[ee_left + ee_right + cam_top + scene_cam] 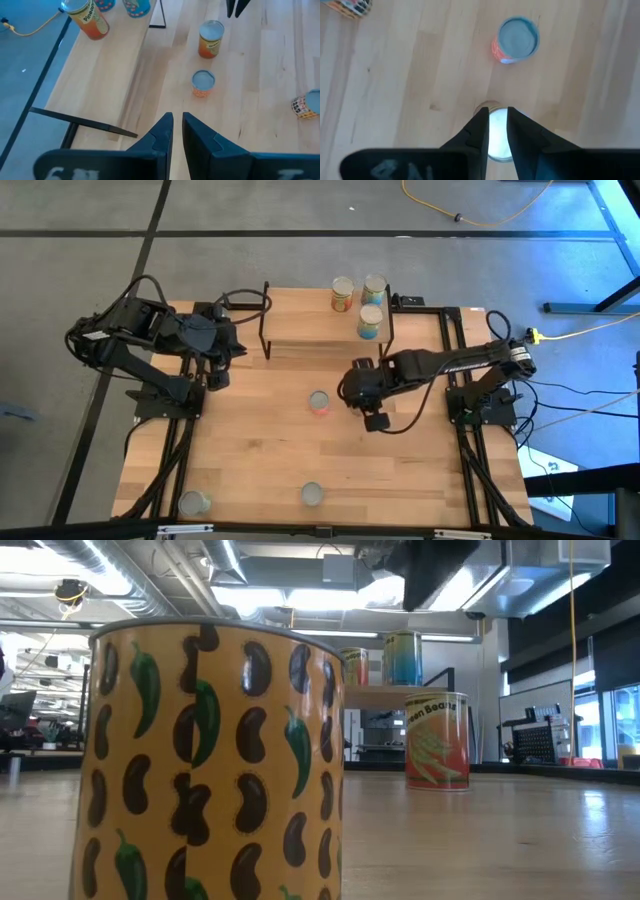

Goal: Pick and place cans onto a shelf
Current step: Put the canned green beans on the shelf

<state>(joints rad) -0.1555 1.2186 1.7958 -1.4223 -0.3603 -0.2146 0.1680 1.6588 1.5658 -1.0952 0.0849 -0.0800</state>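
Note:
Three cans stand on the shelf [310, 330]: an orange one [342, 293], a yellow-green one [374, 288] and a teal one [369, 322]. My right gripper [350, 388] hangs over the table's middle, just in front of the shelf. In the right wrist view its fingers [496, 111] stand slightly apart, directly above the silver top of an orange green-beans can [497, 137] [437, 740], without gripping it. An orange-red can [319, 402] [517, 40] stands close by to its left. My left gripper [177, 116] waits at the shelf's left end, fingers nearly together and holding nothing.
Near the front edge stands a yellow can with a bean-and-pepper print [312, 494] [210, 760], which fills the low view's left half. Another can [194, 502] stands at the front left corner. Black arm bases [165, 400] and rails flank the table.

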